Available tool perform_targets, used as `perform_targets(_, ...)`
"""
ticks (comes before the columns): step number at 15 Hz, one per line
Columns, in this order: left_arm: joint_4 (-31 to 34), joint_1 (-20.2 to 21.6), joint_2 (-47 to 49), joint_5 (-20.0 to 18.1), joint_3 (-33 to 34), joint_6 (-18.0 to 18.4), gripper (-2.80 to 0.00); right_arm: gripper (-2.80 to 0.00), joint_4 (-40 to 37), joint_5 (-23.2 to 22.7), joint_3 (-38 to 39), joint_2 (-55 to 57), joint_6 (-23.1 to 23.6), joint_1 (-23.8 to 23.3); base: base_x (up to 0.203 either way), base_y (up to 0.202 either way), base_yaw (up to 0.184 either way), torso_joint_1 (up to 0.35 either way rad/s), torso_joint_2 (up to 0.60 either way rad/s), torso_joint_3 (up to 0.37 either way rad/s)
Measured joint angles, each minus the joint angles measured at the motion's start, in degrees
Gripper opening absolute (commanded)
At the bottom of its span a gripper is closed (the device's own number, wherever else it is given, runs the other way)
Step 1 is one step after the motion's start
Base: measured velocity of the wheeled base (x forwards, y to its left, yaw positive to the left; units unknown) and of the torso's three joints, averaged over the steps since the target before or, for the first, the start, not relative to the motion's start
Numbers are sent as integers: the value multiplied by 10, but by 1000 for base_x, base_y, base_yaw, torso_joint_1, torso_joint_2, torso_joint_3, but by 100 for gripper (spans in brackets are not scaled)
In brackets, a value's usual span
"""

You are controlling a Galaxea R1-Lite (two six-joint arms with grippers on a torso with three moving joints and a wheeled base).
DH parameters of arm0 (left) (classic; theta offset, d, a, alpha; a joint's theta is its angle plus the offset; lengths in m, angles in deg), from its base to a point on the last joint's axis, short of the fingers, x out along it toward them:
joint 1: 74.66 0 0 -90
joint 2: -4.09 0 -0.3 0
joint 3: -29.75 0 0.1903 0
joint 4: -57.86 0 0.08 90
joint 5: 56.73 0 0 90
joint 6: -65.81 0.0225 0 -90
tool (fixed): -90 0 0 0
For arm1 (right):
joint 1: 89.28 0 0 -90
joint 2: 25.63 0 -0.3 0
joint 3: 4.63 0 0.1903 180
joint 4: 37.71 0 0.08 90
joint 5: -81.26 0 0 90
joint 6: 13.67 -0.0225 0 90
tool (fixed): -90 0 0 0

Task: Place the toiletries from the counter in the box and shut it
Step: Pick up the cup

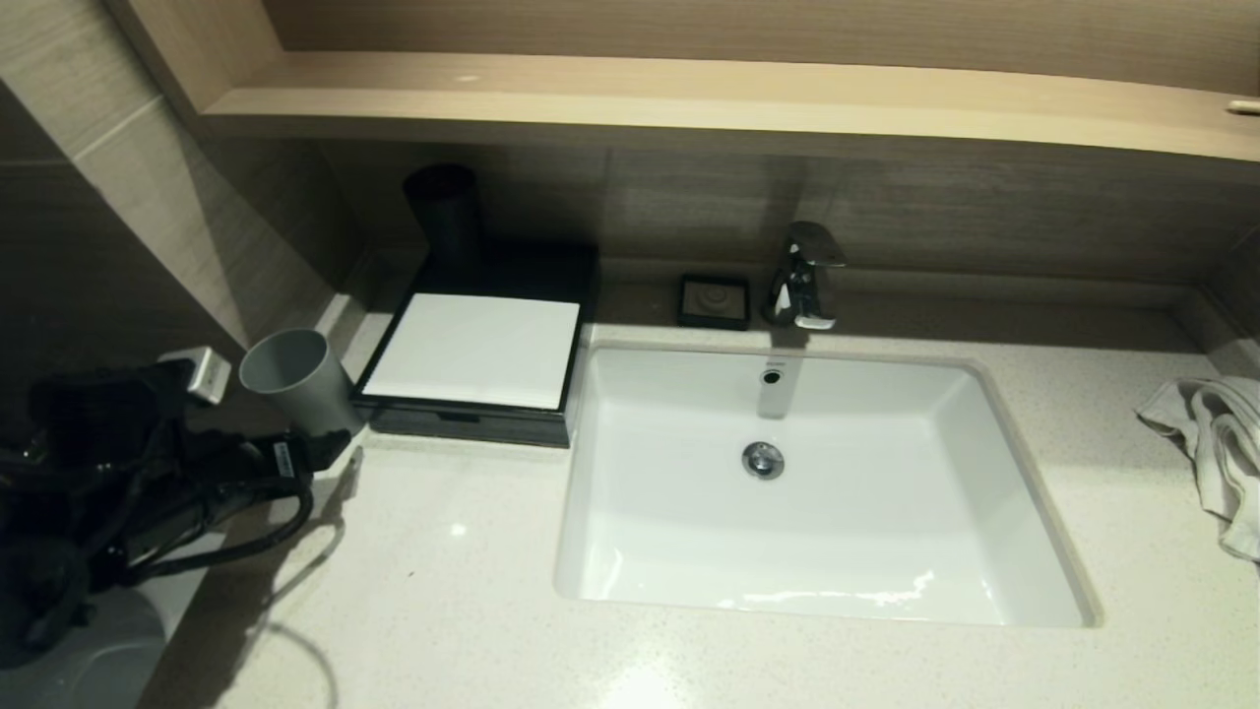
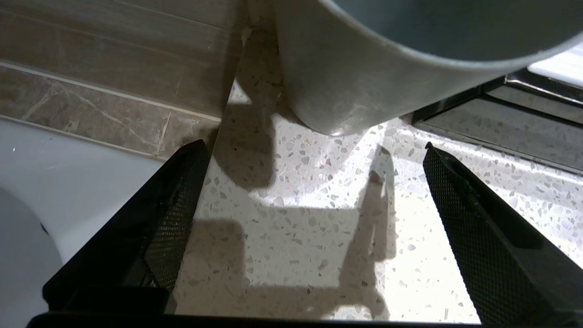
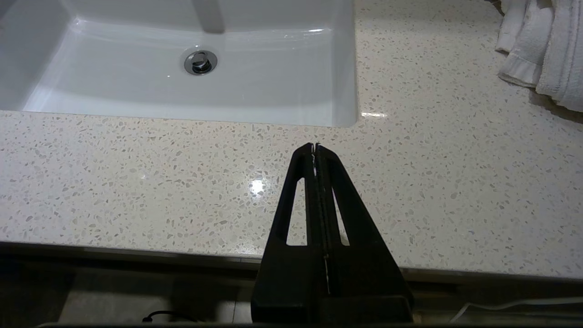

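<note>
A black box (image 1: 472, 418) with a white top face stands on the counter left of the sink; I cannot tell whether its lid is open. A grey cup (image 1: 290, 379) stands just left of the box and also shows in the left wrist view (image 2: 364, 77). A black cup (image 1: 445, 212) stands behind the box. My left gripper (image 1: 330, 448) is open and empty, low over the counter, its fingertips just short of the grey cup's base (image 2: 314, 146). My right gripper (image 3: 315, 146) is shut and empty over the counter's front edge, out of the head view. No small toiletries show.
The white sink (image 1: 1043, 512) fills the middle of the counter, with a chrome faucet (image 1: 802, 276) and a black soap dish (image 1: 714, 300) behind it. A white towel (image 1: 1211, 443) lies at the right and shows in the right wrist view (image 3: 542, 45). A wooden shelf (image 1: 689, 103) overhangs the back wall.
</note>
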Motion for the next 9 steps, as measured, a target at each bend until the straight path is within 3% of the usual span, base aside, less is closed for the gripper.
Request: perform_targets(9,-22,0,23,1,-2,-1,0,-280,0,0,0,0,0,0,0,0,0,0,0,0)
